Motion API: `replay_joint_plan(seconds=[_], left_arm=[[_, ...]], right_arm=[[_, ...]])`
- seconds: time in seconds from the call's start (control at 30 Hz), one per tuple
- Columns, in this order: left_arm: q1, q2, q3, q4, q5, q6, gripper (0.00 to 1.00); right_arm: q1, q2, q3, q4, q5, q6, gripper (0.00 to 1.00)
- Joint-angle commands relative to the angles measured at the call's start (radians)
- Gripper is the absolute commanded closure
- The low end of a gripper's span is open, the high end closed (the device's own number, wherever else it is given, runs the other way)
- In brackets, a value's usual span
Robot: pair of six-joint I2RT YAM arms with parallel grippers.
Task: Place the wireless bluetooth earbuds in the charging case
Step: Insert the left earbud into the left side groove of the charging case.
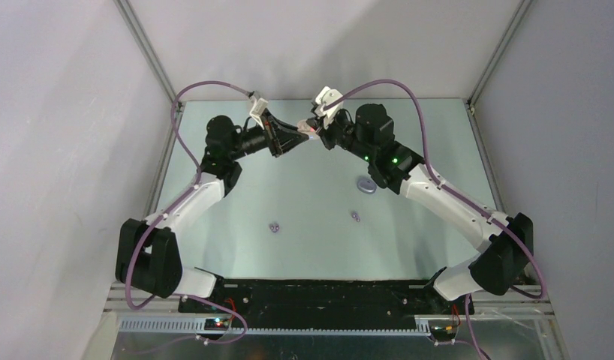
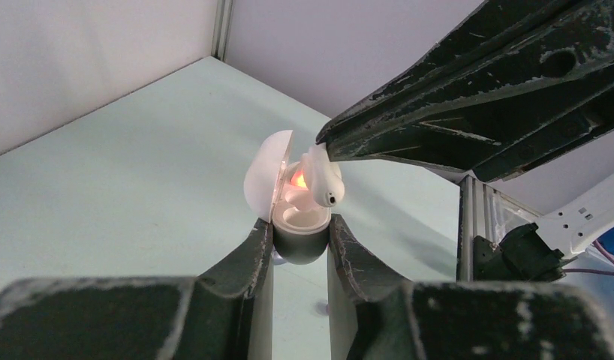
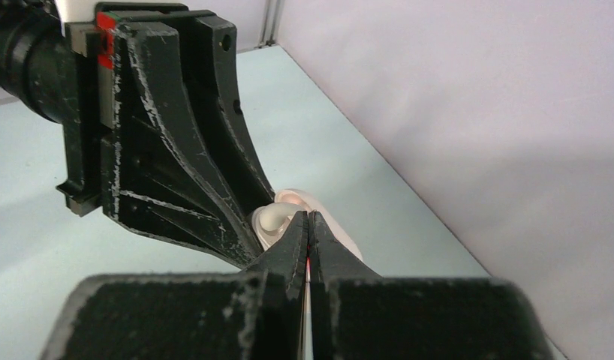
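Note:
My left gripper (image 1: 296,138) (image 2: 300,231) is shut on the base of a white charging case (image 2: 302,219), held in the air at the back of the table. Its lid (image 2: 263,176) stands open and an orange light glows inside. My right gripper (image 1: 317,130) (image 3: 308,219) is shut on a white earbud (image 2: 323,180) (image 3: 277,217) and holds it at the case's open mouth. One socket of the case shows empty. Two purple earbuds (image 1: 274,226) (image 1: 355,216) lie on the table in the top view. The other white earbud is not in view.
A purple case (image 1: 367,184) lies on the table right of centre, close under the right arm's forearm. Grey walls and metal corner posts close in the back and sides. Cables loop from both wrists.

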Motion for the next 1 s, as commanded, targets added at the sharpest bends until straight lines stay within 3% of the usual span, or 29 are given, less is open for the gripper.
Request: replay_joint_plan(seconds=[0.0,0.6,0.97], left_arm=[[-0.003,-0.037,-0.006,0.046,0.011,-0.014,1.0],[-0.004,-0.03,-0.006,0.081,0.009,-0.06,1.0],[-0.002,-0.036,-0.016,0.079,-0.002,-0.065,1.0]], right_arm=[[0.006,-0.018,0.0,0.042,0.029,-0.035,1.0],[0.049,-0.008,-0.048,0.09,0.074,-0.131,1.0],[0.082,0.001,-0.075,0.16,0.186,-0.193,1.0]])
